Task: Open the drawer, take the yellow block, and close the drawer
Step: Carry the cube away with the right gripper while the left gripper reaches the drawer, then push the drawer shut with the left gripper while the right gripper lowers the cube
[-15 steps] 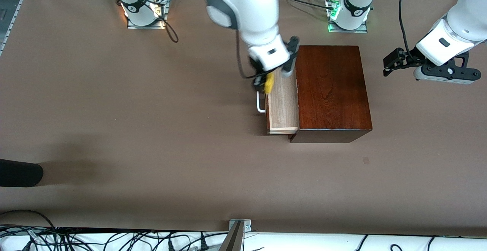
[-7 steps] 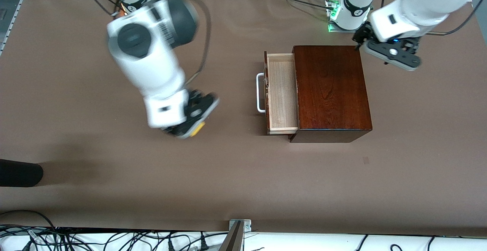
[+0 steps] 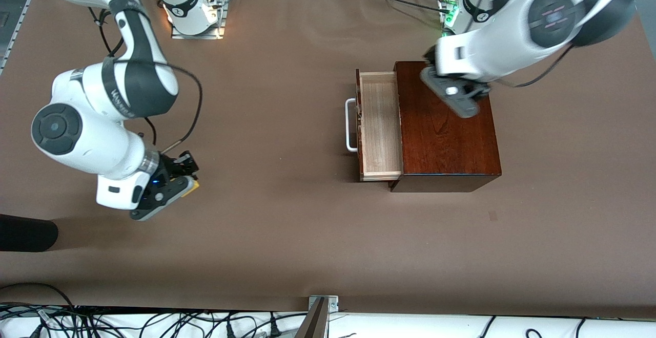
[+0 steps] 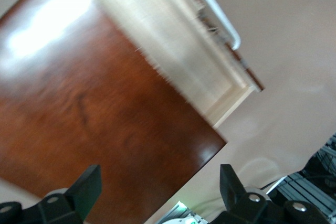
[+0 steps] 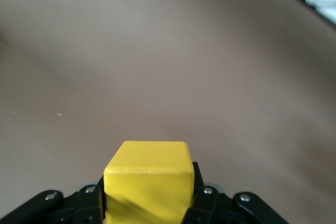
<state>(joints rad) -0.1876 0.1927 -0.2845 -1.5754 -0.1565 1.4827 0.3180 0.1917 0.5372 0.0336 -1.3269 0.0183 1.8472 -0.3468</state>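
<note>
The box [image 3: 445, 123] sat toward the left arm's end of the surface [image 3: 287, 235], its drawer [image 3: 378, 125] pulled out. Above the box hung the left tool [image 4: 157, 198], fingers spread, holding nothing. The right tool [image 3: 177, 187], over the right arm's end, gripped the block [image 5: 147, 179].

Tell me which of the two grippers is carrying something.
The right gripper, over bare table toward the right arm's end, is shut on the yellow block. The left gripper is over the wooden box, its fingers open and empty.

Brown surface [image 3: 287, 235]; a dark rounded object [image 3: 25, 233] at its right-arm end; tangled cables [image 3: 154, 325] along the near edge.
</note>
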